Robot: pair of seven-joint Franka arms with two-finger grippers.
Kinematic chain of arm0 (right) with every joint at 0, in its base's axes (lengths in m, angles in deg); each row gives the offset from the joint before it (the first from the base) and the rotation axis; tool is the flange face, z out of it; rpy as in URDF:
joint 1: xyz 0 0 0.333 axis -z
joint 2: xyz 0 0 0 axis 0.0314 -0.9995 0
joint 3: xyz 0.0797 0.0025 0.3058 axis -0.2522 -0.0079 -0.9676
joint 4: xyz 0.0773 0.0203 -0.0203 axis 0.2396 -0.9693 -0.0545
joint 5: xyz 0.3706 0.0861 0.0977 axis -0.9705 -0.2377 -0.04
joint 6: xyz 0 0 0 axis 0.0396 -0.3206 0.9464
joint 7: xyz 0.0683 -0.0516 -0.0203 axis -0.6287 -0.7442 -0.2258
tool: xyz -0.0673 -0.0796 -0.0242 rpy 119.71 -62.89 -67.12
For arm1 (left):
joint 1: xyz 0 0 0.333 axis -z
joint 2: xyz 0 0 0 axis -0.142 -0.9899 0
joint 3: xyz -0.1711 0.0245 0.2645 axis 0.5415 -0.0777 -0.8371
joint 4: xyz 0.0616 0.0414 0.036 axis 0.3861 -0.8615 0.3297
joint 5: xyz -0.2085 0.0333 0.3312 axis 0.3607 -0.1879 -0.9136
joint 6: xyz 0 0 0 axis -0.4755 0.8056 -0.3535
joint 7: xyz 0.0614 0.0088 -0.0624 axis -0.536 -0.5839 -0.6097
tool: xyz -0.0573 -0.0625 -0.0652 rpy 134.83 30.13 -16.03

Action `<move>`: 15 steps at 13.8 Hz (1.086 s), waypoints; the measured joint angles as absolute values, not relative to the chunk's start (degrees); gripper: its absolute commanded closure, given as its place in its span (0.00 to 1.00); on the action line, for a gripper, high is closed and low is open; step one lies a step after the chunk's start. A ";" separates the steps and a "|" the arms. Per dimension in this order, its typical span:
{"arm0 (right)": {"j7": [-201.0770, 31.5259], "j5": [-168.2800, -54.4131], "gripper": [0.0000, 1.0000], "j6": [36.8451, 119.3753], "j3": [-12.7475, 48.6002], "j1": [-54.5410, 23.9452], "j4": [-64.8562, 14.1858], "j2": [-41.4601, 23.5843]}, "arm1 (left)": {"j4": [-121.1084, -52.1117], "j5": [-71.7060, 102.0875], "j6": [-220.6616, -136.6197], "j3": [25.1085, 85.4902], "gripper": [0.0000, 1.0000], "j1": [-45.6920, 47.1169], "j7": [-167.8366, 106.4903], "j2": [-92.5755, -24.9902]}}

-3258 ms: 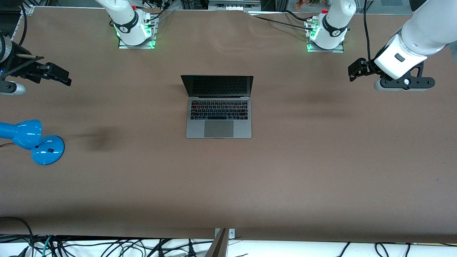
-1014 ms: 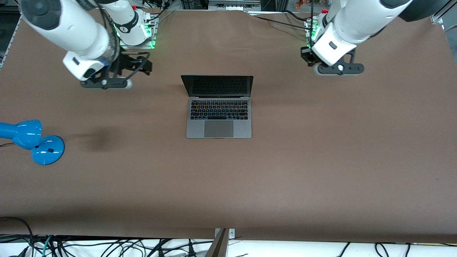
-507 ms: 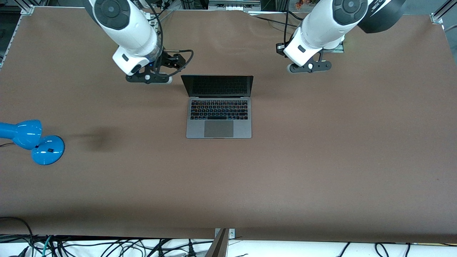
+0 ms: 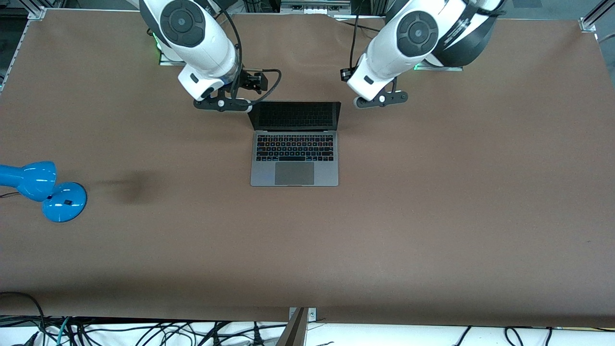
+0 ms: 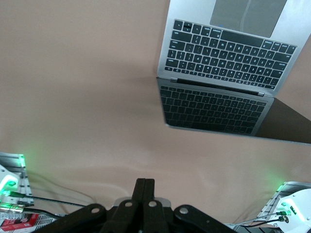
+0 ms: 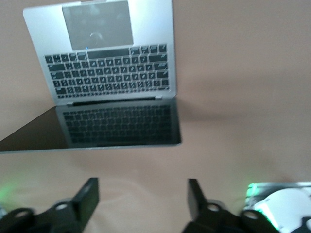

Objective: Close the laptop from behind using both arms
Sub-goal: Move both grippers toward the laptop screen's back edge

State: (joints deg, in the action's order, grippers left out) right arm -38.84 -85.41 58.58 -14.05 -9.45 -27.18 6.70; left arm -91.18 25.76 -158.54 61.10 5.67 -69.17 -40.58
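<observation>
Jaws told the two arms apart: the left gripper (image 5: 144, 193) had its fingers pressed flat together with nothing between them, while the right gripper (image 6: 141, 199) stood with its fingers well apart, also empty.

The laptop (image 4: 294, 144) sat open on the table (image 4: 432, 216), about midway between the two arms' ends and closer to the edge where the arm bases stood than to the front camera's edge. Its lid stood upright, the dark screen mirroring the keys, with keyboard and trackpad facing the front camera. Nothing was touching it, so I judged the closing not yet begun: the approach looked nearly finished, and the push on the lid from its back, down onto the keyboard, was all left to do.

Both arms reached down from their bases, wrists tipped so the cameras looked over the lid's top edge. The left gripper hovered over the table just off the lid's corner at the left arm's end; the right gripper hovered just off the corner at the right arm's end.

A blue desk lamp (image 4: 41, 190) lay at the right arm's end of the table, well apart.
</observation>
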 measured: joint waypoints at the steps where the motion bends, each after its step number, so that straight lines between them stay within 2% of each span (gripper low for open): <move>1: -38.56 -87.06 0.61 58.69 -14.05 -9.59 -27.74 6.29 | -91.21 25.76 -159.41 61.51 1.00 5.68 -69.50 -41.72; 6: -39.45 -90.54 0.77 58.62 -14.01 -9.64 -31.13 3.96 | -91.49 25.77 -163.89 63.78 1.00 5.70 -70.02 -48.03; 10: -41.80 -91.60 0.79 58.19 -14.01 -9.70 -34.24 2.90 | -91.50 25.77 -167.11 64.27 1.00 5.83 -70.18 -51.36; 15: -44.71 -92.56 0.79 57.25 -14.01 -9.73 -36.37 1.37 | -91.34 25.81 -167.81 64.19 1.00 5.54 -70.41 -51.56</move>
State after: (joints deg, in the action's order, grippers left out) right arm -44.71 -92.56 57.25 -14.01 -9.73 -36.37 1.37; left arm -91.34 25.81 -167.81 64.19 5.54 -70.41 -51.56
